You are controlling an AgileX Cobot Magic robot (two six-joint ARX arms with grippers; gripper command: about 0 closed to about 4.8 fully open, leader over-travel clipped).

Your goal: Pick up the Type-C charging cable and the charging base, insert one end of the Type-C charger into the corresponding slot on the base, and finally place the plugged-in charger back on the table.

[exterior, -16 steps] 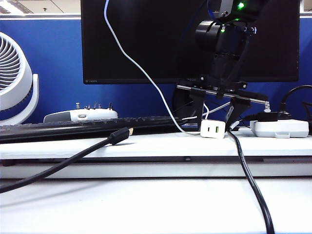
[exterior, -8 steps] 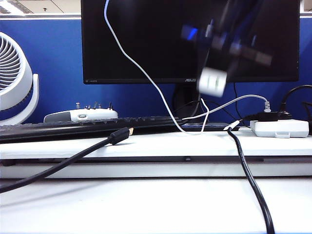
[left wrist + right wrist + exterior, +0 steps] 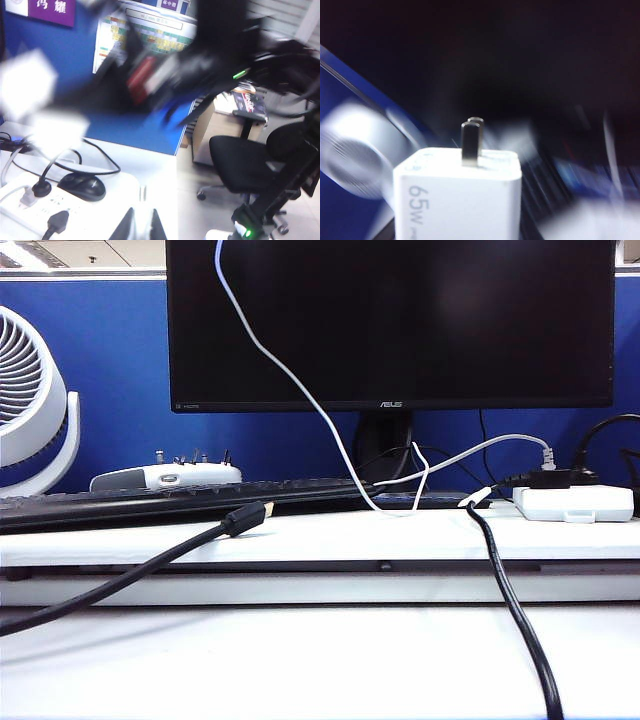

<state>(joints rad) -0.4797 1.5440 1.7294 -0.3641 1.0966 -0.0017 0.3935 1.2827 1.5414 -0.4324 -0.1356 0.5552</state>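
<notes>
The thin white Type-C charging cable [image 3: 290, 380] drops from the top edge of the exterior view, loops onto the table's raised ledge [image 3: 320, 537] and curls up again near the monitor stand. Neither arm shows in that view. My left gripper [image 3: 142, 227] is shut, with a narrow white piece between its dark fingers that looks like the cable's end. The charging base [image 3: 462, 200], a white block marked 65W with two metal prongs, fills the near part of the right wrist view, held in my right gripper, whose fingers are hidden. The right arm [image 3: 200, 60] is a dark blur in the left wrist view.
A black monitor [image 3: 390, 320] and keyboard [image 3: 180, 495] stand behind the ledge. A black cable with a gold-tipped plug [image 3: 245, 517], a thick black cable [image 3: 510, 610], a greyish-white cable [image 3: 480, 450] and a white power box [image 3: 572, 503] lie about. A fan [image 3: 30, 400] stands far left.
The right gripper closed round the charging base on the ledge, lifted it up past the monitor, and has gone out of the exterior view with it. The ledge spot is bare.
</notes>
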